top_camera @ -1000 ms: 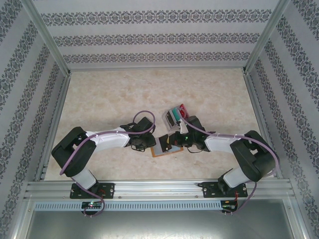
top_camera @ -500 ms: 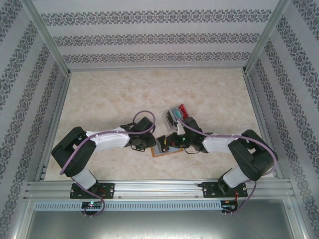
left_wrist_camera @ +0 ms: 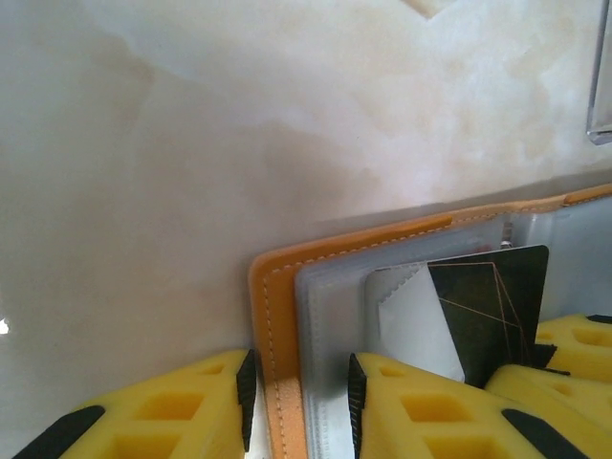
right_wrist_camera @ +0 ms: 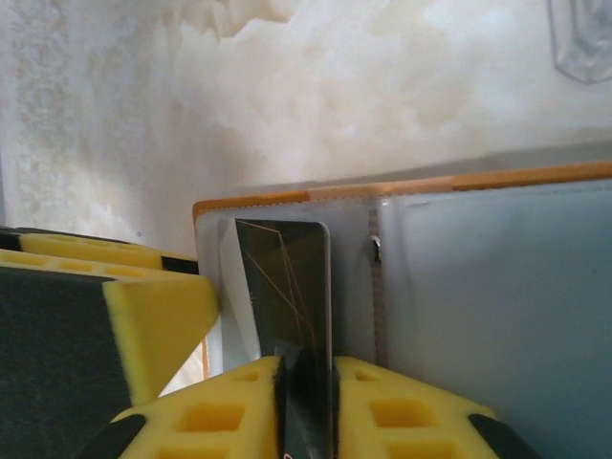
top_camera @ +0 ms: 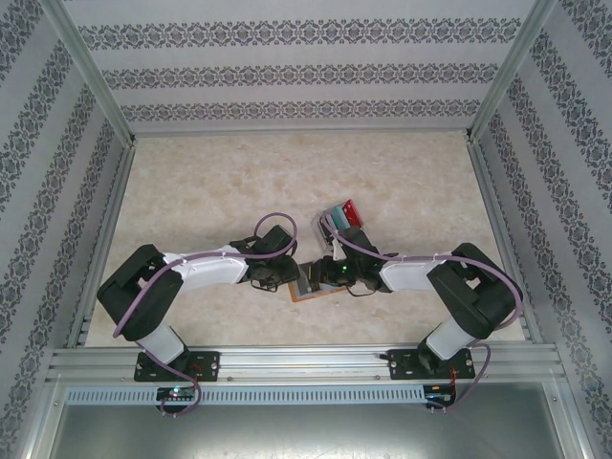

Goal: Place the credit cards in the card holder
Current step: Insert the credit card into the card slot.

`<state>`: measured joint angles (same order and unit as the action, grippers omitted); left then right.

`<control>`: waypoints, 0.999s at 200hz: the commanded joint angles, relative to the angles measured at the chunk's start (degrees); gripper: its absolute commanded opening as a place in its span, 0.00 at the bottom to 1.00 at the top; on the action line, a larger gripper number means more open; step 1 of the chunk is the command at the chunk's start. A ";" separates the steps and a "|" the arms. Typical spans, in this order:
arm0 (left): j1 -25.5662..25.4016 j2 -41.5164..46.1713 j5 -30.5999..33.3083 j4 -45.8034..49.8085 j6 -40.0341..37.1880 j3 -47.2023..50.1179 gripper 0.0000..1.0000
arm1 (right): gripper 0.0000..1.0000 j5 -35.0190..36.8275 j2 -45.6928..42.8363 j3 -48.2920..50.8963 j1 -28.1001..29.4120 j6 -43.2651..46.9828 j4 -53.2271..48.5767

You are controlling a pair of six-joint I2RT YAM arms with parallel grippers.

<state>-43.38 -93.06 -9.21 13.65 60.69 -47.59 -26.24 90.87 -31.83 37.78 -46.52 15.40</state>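
The orange-tan card holder (top_camera: 314, 293) lies open on the table between both grippers. Its stitched edge (left_wrist_camera: 273, 316) and grey pocket run between the fingers of my left gripper (left_wrist_camera: 300, 402), which stands open astride that edge. One finger (left_wrist_camera: 421, 402) rests on the grey pocket. My right gripper (right_wrist_camera: 306, 382) is opening around a black credit card (right_wrist_camera: 287, 277) with thin gold lines. The card's far end sits inside the grey pocket (right_wrist_camera: 478, 306) beside the snap stud (right_wrist_camera: 375, 249). The same black card (left_wrist_camera: 497, 296) shows in the left wrist view. The other credit cards (top_camera: 337, 218) stand behind.
The remaining red and teal cards sit in a clear stand (top_camera: 330, 225) just behind the right wrist. Both grippers (top_camera: 292, 277) (top_camera: 323, 277) are close together over the holder. The enclosure's metal frame (top_camera: 306, 359) runs along the near edge. Marbled tabletop (top_camera: 220, 182) stretches behind.
The right arm has slid left toward the card holder, carrying the black card further over the grey pocket. The left arm has stayed put.
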 commanded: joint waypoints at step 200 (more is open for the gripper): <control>0.57 -1.11 -0.34 -4.40 -0.70 -0.98 0.30 | 0.16 -4.58 3.96 -7.72 1.38 10.06 -10.77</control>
<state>-43.00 -93.30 -9.69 11.25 60.69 -47.48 -27.90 93.47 -38.48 38.41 -39.05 5.32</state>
